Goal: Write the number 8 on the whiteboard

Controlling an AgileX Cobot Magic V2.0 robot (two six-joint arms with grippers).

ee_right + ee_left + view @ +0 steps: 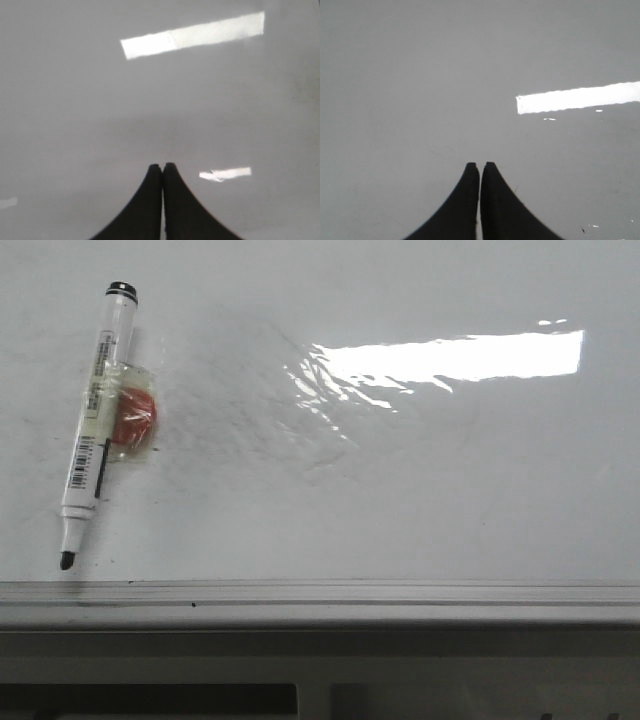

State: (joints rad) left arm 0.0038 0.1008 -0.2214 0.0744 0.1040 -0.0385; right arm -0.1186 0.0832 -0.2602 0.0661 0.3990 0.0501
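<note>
We see a large glossy white whiteboard (400,500) with faint grey smudges filling the front view, its grey metal frame edge (320,602) running along the near side. No drawn figure shows on it; the board surface we can see carries only smudges and a bright rectangular glare patch (450,357) toward the right.

On the board's left part lies a white marker pen (95,425) with a black end cap and a bare black tip. It is tilted, the capped end farther from us and the tip pointing toward the frame edge, stopping just short of it. A barcode label wraps the barrel. A round orange-red piece under clear tape (133,418) sits against the barrel's right side, touching it about halfway along.

Neither arm appears in the front view. In the left wrist view we find the left gripper (480,165) with its black jaws pressed together, nothing between them, above plain grey-white surface. In the right wrist view the right gripper (162,165) likewise has its black jaws closed against each other on nothing, over pale glossy surface with light reflections.
</note>
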